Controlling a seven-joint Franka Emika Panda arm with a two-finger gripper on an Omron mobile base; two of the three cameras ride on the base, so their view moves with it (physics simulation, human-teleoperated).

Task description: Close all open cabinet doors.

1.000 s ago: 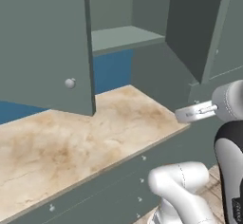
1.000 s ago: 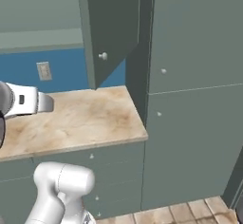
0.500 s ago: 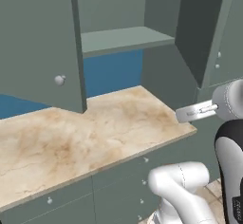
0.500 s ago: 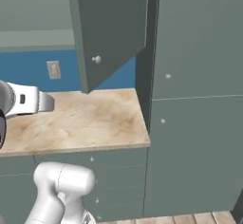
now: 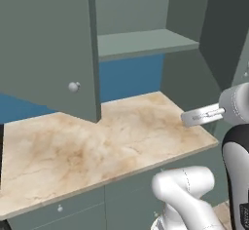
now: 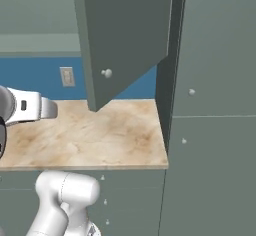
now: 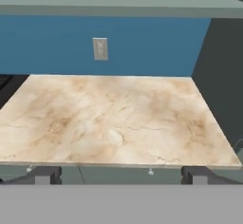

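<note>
Hanging above the marbled surface [image 5: 107, 136] in the left base view, two cabinet doors stand swung out from the upper cabinet. The left door [image 5: 46, 44] juts forward over the surface with its round knob [image 5: 73, 86] near the lower corner; the right door [image 5: 226, 29] angles out on the far side of the bare shelf [image 5: 141, 43]. The tool [image 5: 187, 119] reaches in over the surface's right edge, below that shelf and well apart from either door. From here I cannot tell how its fingers stand.

In the right base view, the right door [image 6: 125, 35] shows face-on, hanging over the surface just beside the tall cabinet [image 6: 215, 105], its knob [image 6: 106, 73] near the lower left corner. A wall outlet [image 6: 66, 76] sits on the blue wall behind the surface, which the left view does not give.

The hand view looks down at a slant across the surface toward the outlet and the front edge of the shelf. The two finger tips [image 7: 46, 174] at the bottom sit wide apart with nothing between them, so the tool is spread and empty. No door appears here.

The step in hand looks like approach: no door is touched yet. The next move likely calls for raising the tool to a door's outer face and pushing it toward the cabinet.
</note>
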